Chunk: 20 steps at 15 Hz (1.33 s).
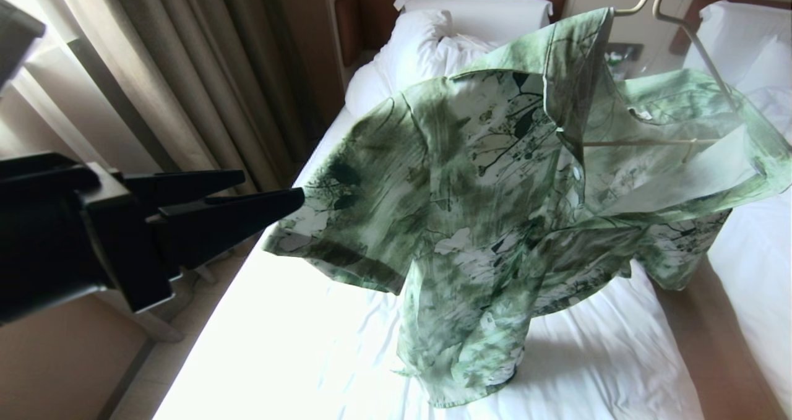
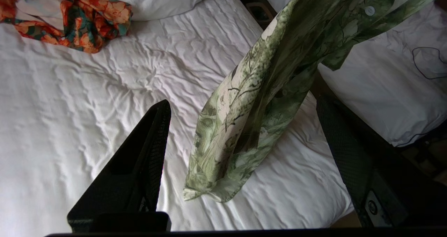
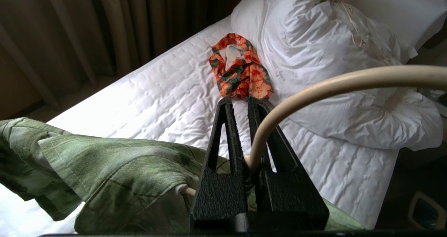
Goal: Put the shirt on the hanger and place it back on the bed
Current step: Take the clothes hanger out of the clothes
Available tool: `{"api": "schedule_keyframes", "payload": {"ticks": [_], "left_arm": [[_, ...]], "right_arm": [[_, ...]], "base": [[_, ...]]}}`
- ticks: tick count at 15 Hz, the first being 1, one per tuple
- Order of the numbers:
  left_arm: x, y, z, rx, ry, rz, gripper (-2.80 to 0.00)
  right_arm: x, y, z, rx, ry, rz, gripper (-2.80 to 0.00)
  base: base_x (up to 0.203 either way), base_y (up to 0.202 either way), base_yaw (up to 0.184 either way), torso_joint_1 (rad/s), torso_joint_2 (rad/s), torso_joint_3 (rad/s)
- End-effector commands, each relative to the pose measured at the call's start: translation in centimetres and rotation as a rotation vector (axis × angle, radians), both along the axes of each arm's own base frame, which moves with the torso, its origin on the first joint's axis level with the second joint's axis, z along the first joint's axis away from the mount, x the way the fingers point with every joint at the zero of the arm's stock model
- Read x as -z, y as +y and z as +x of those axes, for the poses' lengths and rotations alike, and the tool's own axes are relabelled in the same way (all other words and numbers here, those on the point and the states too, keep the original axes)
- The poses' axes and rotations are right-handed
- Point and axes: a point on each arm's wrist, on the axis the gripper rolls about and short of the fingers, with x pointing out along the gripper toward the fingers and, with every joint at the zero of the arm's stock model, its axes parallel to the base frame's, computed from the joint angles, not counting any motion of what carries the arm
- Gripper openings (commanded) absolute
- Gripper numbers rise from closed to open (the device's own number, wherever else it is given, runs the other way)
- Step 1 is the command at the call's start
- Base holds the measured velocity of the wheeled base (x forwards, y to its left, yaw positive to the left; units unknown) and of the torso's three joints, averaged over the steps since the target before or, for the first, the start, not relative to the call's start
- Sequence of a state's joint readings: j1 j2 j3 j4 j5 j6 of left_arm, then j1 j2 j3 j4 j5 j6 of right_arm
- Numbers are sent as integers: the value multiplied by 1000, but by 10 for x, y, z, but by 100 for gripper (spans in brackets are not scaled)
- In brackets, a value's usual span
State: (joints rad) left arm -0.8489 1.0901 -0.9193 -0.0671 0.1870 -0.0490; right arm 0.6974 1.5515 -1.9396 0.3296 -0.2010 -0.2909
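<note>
Single bed [image 3: 167,101] with wrinkled white sheet and dark headboard [image 1: 371,18]. 1 large white pillow [image 3: 331,55] lies at its head; an orange floral garment [image 3: 241,69] lies just beside it.

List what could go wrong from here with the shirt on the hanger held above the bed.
1. The shirt looks bunched on the hanger, with one side of the wire bare, so it may slip off when lowered.
2. The right gripper alone holds the hanger near its hook; it could swing or twist in the jaws.
3. The left gripper is open with the sleeve hanging between its jaws, so pulling away might snag the fabric.
</note>
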Motion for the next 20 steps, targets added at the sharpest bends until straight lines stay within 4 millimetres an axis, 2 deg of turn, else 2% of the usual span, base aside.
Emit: {"api": "schedule_keyframes", "payload": {"ticks": [1, 7, 8, 13, 18, 20], "left_arm": [[13, -14, 12, 2, 12, 31, 0], [23, -32, 24, 17, 39, 76, 0], [24, -33, 25, 21, 19, 99, -280], [15, -39, 31, -20, -68, 44, -280], [14, -34, 30, -36, -67, 37, -280], [13, -29, 30, -118, -51, 62, -280]], "right_arm": [[0, 0, 0, 0, 0, -3, -280], [-1, -1, -1, -2, -5, 3, -280], [-2, -1, -2, -2, -7, 5, -280], [-4, -4, -5, -3, -15, 10, -280], [-6, -6, -7, 0, -21, 15, -280], [-7, -7, -7, 4, -24, 18, -280]], "base": [[0, 0, 0, 0, 0, 0], [0, 0, 0, 0, 0, 0], [0, 0, 0, 0, 0, 0], [0, 0, 0, 0, 0, 0], [0, 0, 0, 0, 0, 0], [0, 0, 0, 0, 0, 0]]}}
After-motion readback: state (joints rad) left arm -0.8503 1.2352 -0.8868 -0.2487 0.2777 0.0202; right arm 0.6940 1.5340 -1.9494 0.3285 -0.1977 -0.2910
